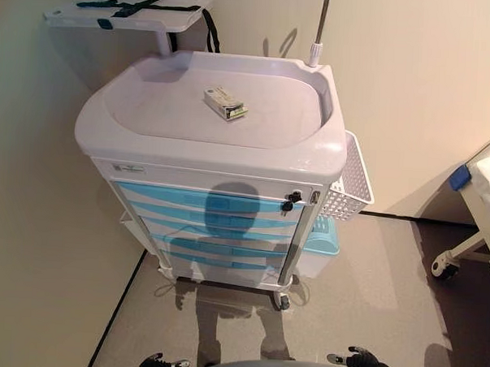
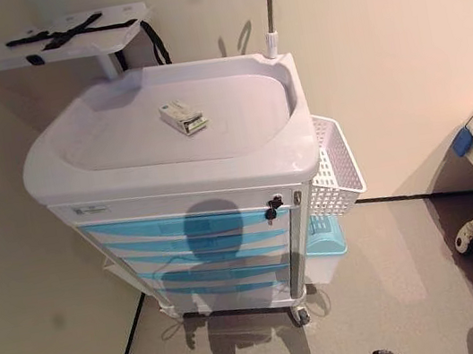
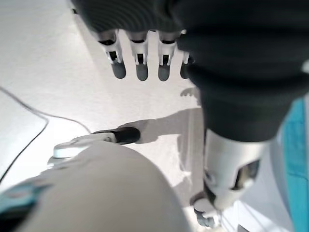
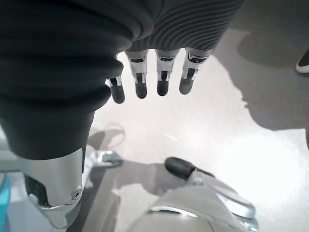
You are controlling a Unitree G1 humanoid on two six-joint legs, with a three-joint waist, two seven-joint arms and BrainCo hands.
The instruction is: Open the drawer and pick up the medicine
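A white medical cart [image 1: 206, 145] stands against the wall with a stack of blue drawers [image 1: 203, 222], all closed. A small white and green medicine box [image 1: 225, 103] lies on the cart's recessed top, also in the right eye view [image 2: 183, 117]. A lock with a key [image 1: 291, 200] sits at the right end of the top drawer. My left hand [image 3: 140, 63] hangs low over the floor with straight fingers, holding nothing. My right hand [image 4: 154, 77] hangs the same way, empty. Both are well short of the cart.
A white mesh basket [image 1: 352, 184] hangs on the cart's right side, with a light blue bin [image 1: 322, 238] below it. A pole [image 1: 320, 28] rises at the back right corner. A shelf with black straps [image 1: 130, 9] is behind. A wheeled bed [image 1: 480, 210] stands at right. A wall is close on the left.
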